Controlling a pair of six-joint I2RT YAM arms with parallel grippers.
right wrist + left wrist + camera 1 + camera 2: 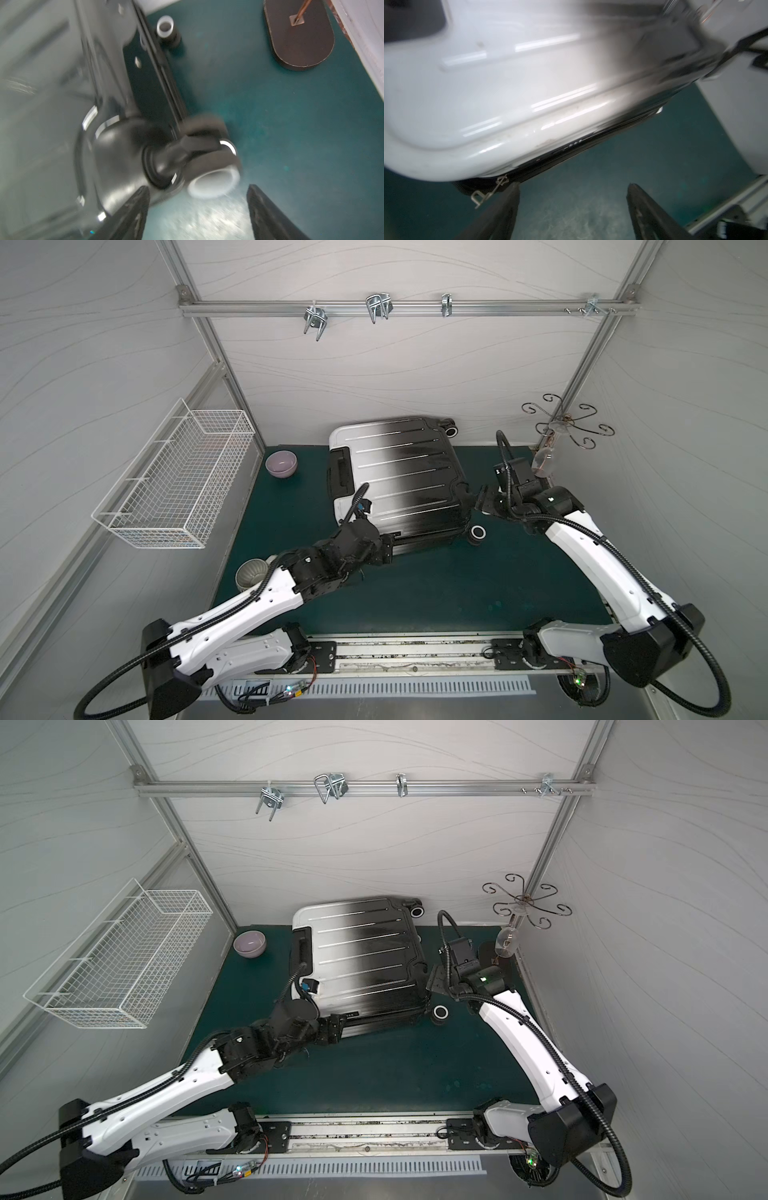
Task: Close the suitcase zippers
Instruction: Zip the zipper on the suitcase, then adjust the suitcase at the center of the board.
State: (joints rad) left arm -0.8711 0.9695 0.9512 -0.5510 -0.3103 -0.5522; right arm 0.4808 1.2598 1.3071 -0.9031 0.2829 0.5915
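The suitcase [407, 472] lies flat on the green mat [457, 593] close to the back wall, its ribbed shell fading from white at one end to black at the wheeled end. The zippers [571, 145] show as a narrow black band under the shell's near edge, with a metal pull [481, 196] hanging at the white corner. The left arm reaches low along that near edge; the left gripper [572, 187] has its jaws spread and holds nothing, one fingertip just beside the pull. The right arm bends in from the side, and the right gripper [197, 191] is likewise spread, empty, facing a white-rimmed wheel [212, 182].
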